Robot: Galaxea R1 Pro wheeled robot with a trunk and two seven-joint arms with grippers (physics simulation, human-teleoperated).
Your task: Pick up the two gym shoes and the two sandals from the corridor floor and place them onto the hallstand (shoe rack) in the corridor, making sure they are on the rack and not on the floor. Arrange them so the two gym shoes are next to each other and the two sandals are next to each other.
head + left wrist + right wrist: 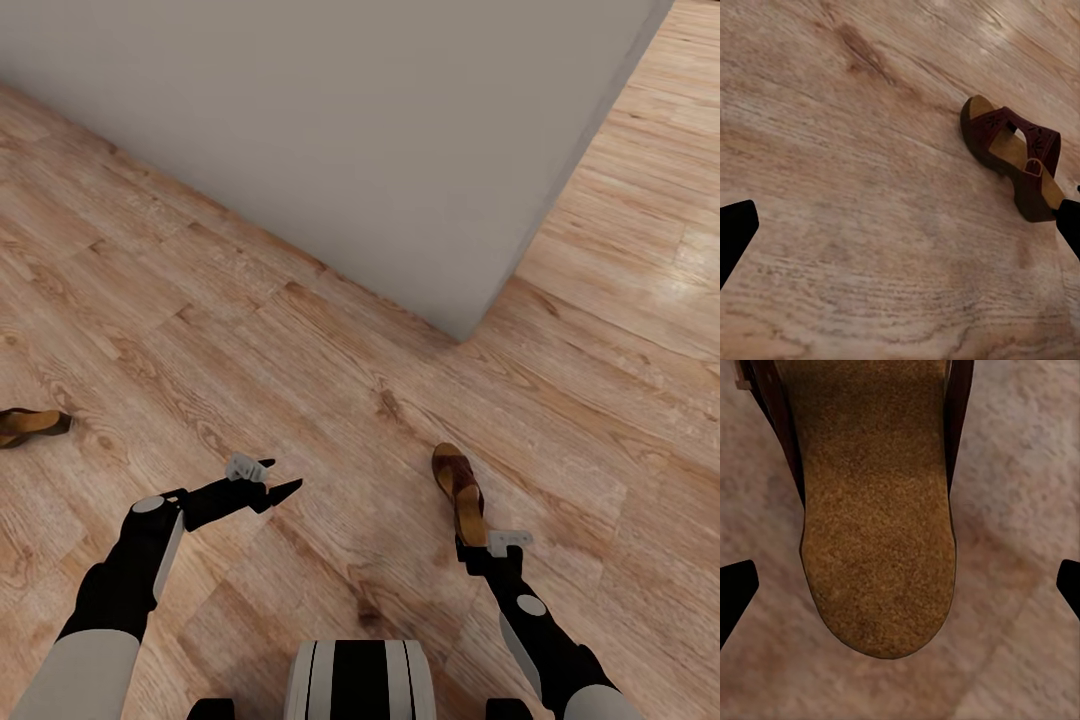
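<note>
One brown sandal [457, 483] with a tan insole lies on the wood-plank corridor floor [330, 380], just ahead of my right gripper [472, 538]. In the right wrist view its heel [877, 532] sits between my two dark fingertips [735, 594], which stand wide apart; the right gripper [900, 592] is open and is not touching the heel. My left gripper [275, 480] hovers open over bare floor, left of that sandal. The left wrist view shows the same sandal [1018, 156] beyond its open gripper [900, 234]. A second sandal [30, 425] lies at the far left edge.
A plain grey wall block [380, 140] fills the upper part of the head view, its corner [462, 335] reaching down close to the nearer sandal. Floor continues past it on the right [640, 250]. My own base [360, 680] shows at the bottom.
</note>
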